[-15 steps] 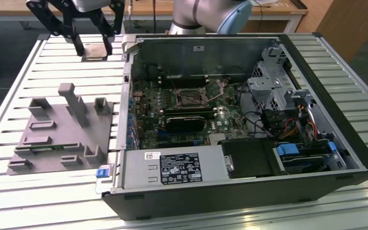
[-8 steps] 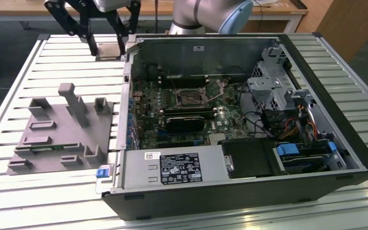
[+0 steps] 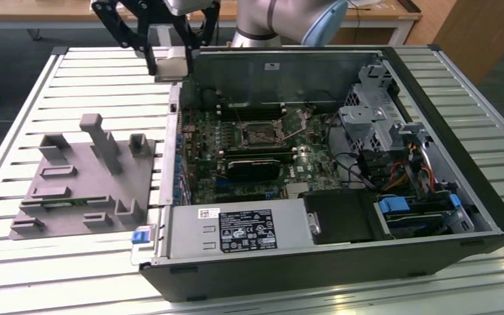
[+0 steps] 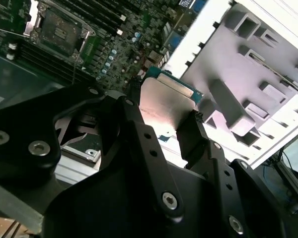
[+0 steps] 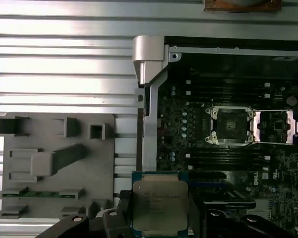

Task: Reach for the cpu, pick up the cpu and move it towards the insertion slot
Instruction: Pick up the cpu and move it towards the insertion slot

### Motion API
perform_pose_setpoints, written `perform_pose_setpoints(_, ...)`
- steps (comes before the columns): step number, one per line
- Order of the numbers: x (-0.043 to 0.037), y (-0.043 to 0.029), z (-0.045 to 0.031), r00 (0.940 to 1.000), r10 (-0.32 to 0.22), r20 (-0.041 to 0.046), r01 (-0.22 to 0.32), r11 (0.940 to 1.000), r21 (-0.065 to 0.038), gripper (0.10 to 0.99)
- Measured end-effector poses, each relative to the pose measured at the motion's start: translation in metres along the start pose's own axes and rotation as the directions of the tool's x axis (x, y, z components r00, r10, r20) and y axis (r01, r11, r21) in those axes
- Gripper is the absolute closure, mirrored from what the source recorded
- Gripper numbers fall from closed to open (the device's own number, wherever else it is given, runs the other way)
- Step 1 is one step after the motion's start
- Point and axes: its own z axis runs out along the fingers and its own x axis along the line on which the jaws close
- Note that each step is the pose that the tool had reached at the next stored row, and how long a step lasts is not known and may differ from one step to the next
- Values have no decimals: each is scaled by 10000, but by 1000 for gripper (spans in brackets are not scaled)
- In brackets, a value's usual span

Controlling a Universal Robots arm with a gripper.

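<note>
Bench (image 3: 77, 72) slats at the exterior view's left, carrying a grey fixture (image 3: 86, 180) beside the open case (image 3: 462, 131). Gripper (image 3: 171, 65) up above the case's far left corner, jaws pinching the cpu (image 5: 160, 206) by two opposite edges, metal top showing in both wrist views. Slot (image 5: 232, 125) further right on the board inside the case, frame flipped open, well apart from the cpu. Carry step, judging by this: pickup done, transfer under way. Calls next for travel across the case wall toward the slot, cpu kept level and squared to the frame.
</note>
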Motion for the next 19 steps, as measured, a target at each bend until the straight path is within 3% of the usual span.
perform_pose_setpoints(12, -371, 112, 10, 10000, 0, -1, 0, 10000, 1, 549)
perform_pose_setpoints(19, -517, 233, 20, 10000, 0, 0, 0, 10000, 0, 549)
